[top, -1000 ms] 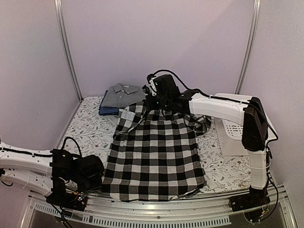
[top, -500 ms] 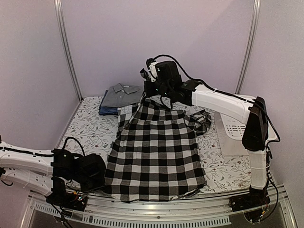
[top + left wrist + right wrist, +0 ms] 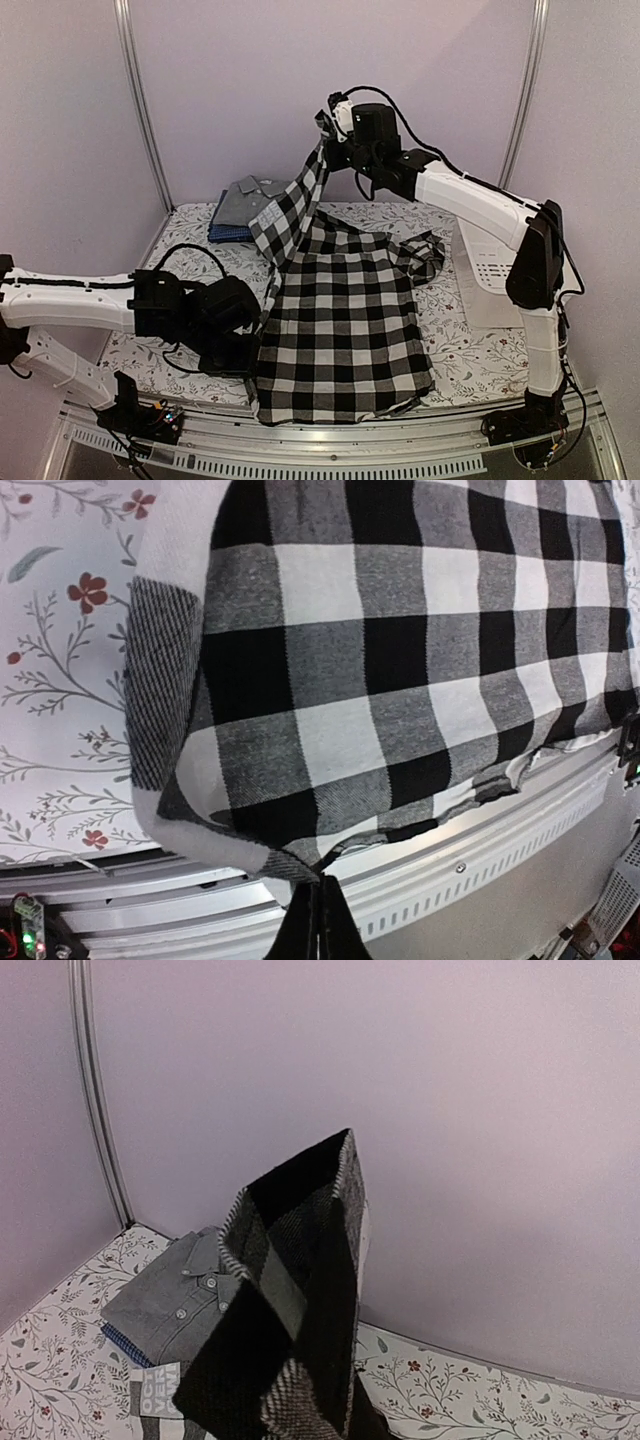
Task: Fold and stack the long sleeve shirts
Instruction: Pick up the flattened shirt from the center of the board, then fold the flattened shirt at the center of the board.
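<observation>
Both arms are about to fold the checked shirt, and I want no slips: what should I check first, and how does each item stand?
1. Right gripper shut on the checked shirt's raised far edge: ok.
2. Left gripper shut on the near hem corner: ok.
3. Sleeve beside the white basket lying flat: not ok, it is bunched.
4. Raised cloth apart from the folded grey shirt: cannot tell.
5. Grey shirt stacked on the blue shirt: ok.
</observation>
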